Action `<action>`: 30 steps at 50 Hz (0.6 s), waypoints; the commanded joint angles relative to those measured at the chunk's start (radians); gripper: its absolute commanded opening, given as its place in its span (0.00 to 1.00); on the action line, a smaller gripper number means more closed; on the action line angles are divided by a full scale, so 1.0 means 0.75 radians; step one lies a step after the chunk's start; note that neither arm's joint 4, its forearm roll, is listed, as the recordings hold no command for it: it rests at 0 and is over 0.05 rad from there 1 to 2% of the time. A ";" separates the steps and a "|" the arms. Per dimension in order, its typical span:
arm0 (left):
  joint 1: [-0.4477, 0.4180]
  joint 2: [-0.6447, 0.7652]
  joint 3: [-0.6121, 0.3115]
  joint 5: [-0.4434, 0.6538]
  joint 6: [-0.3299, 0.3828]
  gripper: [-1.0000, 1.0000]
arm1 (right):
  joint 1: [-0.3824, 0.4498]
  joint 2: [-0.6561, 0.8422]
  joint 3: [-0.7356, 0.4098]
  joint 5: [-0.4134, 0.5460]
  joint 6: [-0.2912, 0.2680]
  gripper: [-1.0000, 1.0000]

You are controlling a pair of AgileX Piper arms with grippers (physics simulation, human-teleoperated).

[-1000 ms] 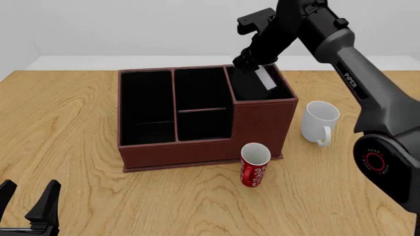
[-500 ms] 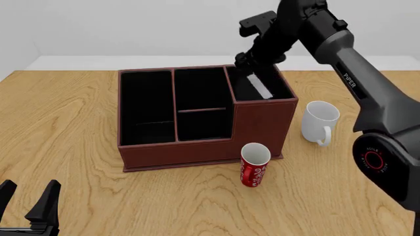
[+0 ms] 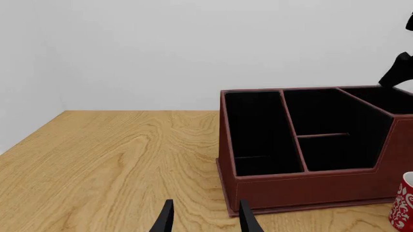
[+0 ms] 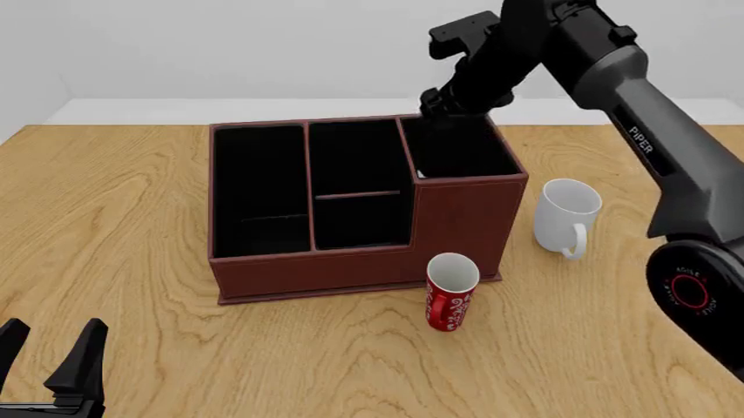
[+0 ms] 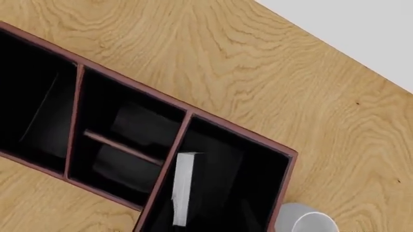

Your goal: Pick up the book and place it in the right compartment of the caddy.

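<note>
book (image 5: 183,186) inside caddy's (image 4: 348,270) right compartment (image 4: 459,152); "piper" lettering along right arm (image 4: 640,144)

A light wood-grain table (image 4: 139,218) is seen filling most of the view, with bold swirly grain all over. Behind it a plain pale grey wall (image 4: 233,43) is shown, no windows anywhere. Everything's lit softly and evenly, and only faint shadows are cast.

Book (image 5: 183,188) against right compartment (image 4: 463,148) wall; open room beside it.
</note>
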 commanded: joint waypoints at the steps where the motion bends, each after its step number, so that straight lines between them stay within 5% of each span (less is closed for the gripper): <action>1: 0.000 0.000 0.000 0.000 0.000 1.00 | 0.020 -0.084 0.052 0.000 -0.015 1.00; 30: 0.000 0.000 0.000 0.000 0.000 1.00 | 0.140 -0.427 0.218 0.000 -0.089 1.00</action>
